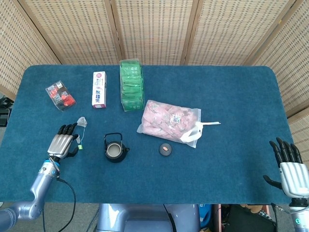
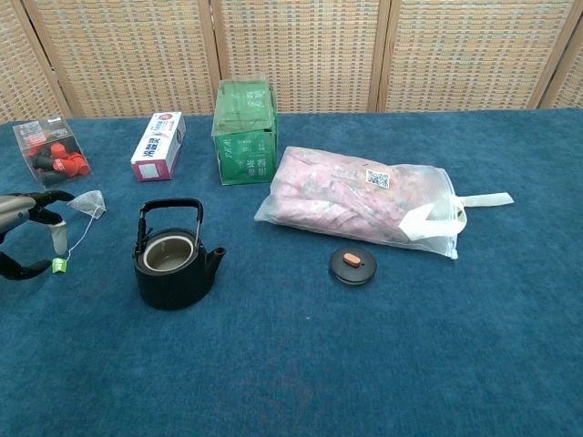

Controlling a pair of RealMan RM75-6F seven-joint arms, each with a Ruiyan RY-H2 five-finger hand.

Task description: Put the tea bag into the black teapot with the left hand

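My left hand (image 1: 62,144) hovers with fingers spread, holding nothing, its fingertips just short of the tea bag (image 1: 82,121), which lies on the blue table (image 1: 227,96) left of the open black teapot (image 1: 115,150). Its string (image 2: 80,238) and green tag (image 2: 59,265) trail under my fingers; I judge a careless close could snag only the string and drag the bag.

I see a deep blue bench (image 1: 231,96) under a black teapot (image 2: 173,259), a white tea bag (image 2: 88,204) with a green tag (image 2: 59,265), a green box (image 1: 131,84), a white carton (image 1: 99,89) printed red and blue, a pink-filled clear bag (image 1: 169,120), and a black lid (image 1: 165,149) with an orange knob. My hands are silver with black fingers: left hand (image 1: 63,144), right hand (image 1: 292,171).
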